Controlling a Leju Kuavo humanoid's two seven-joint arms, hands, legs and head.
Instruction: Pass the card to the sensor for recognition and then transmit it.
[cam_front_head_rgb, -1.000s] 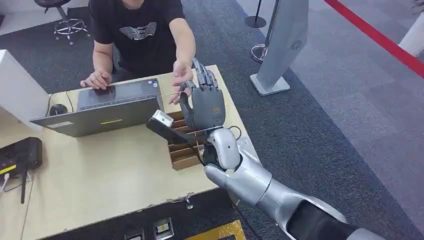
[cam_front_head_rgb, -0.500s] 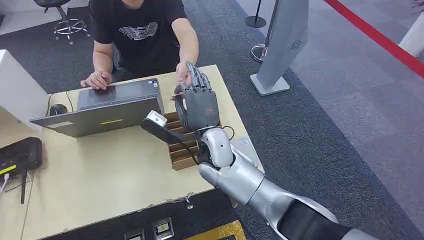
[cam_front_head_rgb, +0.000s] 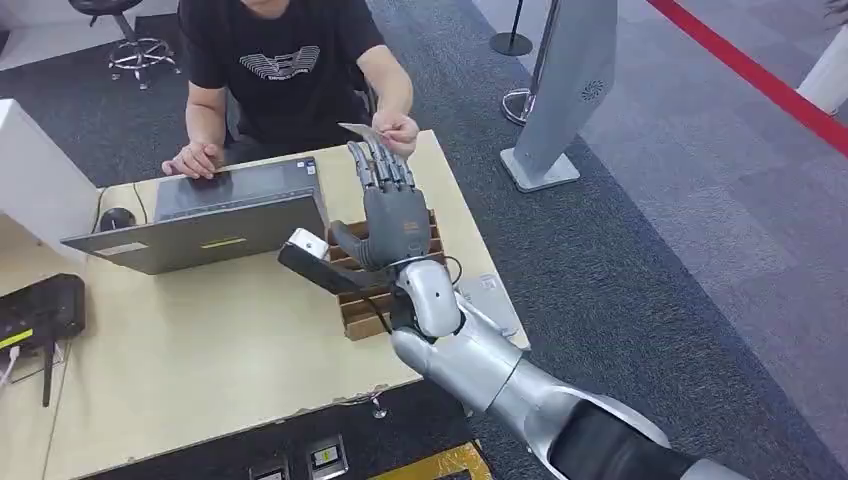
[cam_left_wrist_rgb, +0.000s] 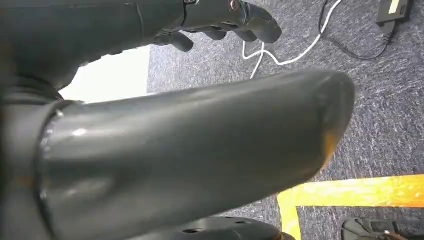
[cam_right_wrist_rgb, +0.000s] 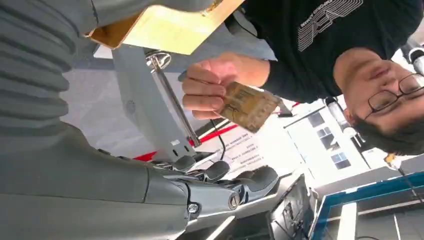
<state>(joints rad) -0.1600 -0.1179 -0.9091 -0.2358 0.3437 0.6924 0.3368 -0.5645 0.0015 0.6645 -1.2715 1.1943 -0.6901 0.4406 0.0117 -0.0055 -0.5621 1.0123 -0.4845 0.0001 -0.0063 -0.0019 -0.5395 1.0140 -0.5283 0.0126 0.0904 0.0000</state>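
One card (cam_front_head_rgb: 362, 131) sits pinched in a person's hand (cam_front_head_rgb: 398, 131), just past the right hand's fingertips (cam_front_head_rgb: 378, 160). The right hand (cam_front_head_rgb: 388, 215) is spread flat and holds nothing, above a box (cam_front_head_rgb: 365, 312) on the table (cam_front_head_rgb: 200, 350). The left hand (cam_left_wrist_rgb: 220, 20) hangs curled over carpet, holding nothing.

Legible lettering hardly anywhere. On the person's black T-shirt (cam_front_head_rgb: 280, 60), a white striped chest emblem with a line of small print beneath, too small to read in the head view; in the right wrist view, upside down, still not readable with certainty. On the card (cam_right_wrist_rgb: 248, 106) in the person's hand (cam_right_wrist_rgb: 205, 92), faint markings only, blurred. On the white sheet (cam_right_wrist_rgb: 245, 150) at 6 o'clock of that card, rows of small print, unreadable.
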